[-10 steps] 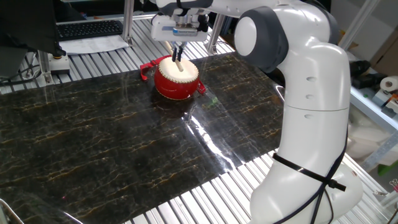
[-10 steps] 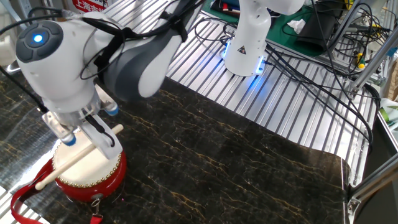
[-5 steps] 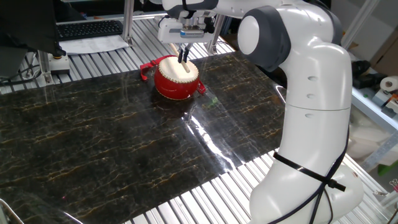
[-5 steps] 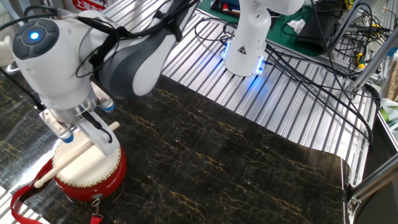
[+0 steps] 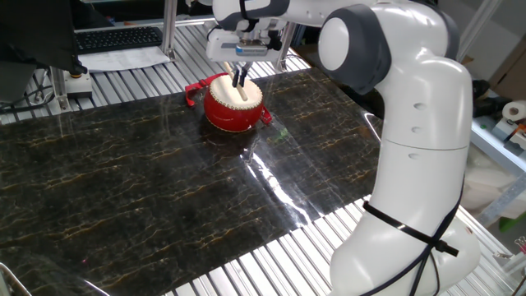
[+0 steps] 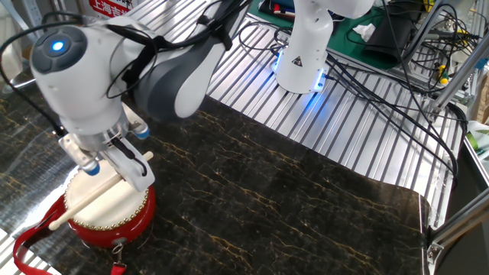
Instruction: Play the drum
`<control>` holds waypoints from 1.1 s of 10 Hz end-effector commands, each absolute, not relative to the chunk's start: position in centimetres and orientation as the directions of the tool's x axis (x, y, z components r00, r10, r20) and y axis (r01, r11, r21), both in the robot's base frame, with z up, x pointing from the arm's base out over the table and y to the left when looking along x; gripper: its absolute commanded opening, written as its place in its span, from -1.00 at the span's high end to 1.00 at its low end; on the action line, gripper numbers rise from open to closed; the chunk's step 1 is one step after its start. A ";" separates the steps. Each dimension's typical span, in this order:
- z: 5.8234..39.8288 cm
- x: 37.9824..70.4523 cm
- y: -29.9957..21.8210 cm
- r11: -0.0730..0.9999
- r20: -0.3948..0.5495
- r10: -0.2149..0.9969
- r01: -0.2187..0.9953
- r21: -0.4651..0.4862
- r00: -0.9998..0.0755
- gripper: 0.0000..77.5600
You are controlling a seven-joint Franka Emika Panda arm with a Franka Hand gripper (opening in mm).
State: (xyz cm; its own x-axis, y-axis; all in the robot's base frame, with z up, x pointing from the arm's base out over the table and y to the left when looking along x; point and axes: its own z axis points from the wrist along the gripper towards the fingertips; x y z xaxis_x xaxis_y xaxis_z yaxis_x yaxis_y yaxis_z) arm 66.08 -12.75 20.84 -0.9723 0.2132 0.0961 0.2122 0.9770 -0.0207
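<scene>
The drum (image 5: pixel 233 104) is small and round with a red body, a cream-white top skin and red side handles. It stands at the far side of the dark marble mat; it also shows in the other fixed view (image 6: pixel 107 210). My gripper (image 5: pixel 240 76) hangs right over the drum and is shut on a thin light wooden stick (image 6: pixel 98 193). The stick lies slanted across the skin, its far end past the drum's left rim. I cannot tell whether it touches the skin. The gripper (image 6: pixel 122 164) sits near the stick's upper end.
A dark marble mat (image 5: pixel 164 181) covers the slatted metal table. A keyboard (image 5: pixel 119 38) and papers lie behind the drum. A red strap (image 6: pixel 30 248) trails from the drum. A second robot base (image 6: pixel 302 57) and cables (image 6: pixel 397 92) stand at the back.
The gripper with the stick barely moved over the drum skin; the stick's tilt stayed about the same. The drum stayed in place.
</scene>
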 end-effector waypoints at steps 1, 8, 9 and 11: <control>21.1 66.0 -13.0 0.970 0.022 0.242 0.242 -0.001 -0.970 0.97; 20.6 66.2 -13.2 0.964 0.033 0.267 0.266 -0.020 -0.963 0.97; 20.6 66.2 -13.2 0.963 0.033 0.268 0.268 -0.019 -0.963 0.97; 20.6 66.2 -13.2 0.963 0.032 0.271 0.270 -0.019 -0.962 0.97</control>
State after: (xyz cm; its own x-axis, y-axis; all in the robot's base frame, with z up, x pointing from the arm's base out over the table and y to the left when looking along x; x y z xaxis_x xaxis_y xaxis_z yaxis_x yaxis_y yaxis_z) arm 66.03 -13.11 20.34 -0.9633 0.2656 0.0391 0.2652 0.9641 -0.0169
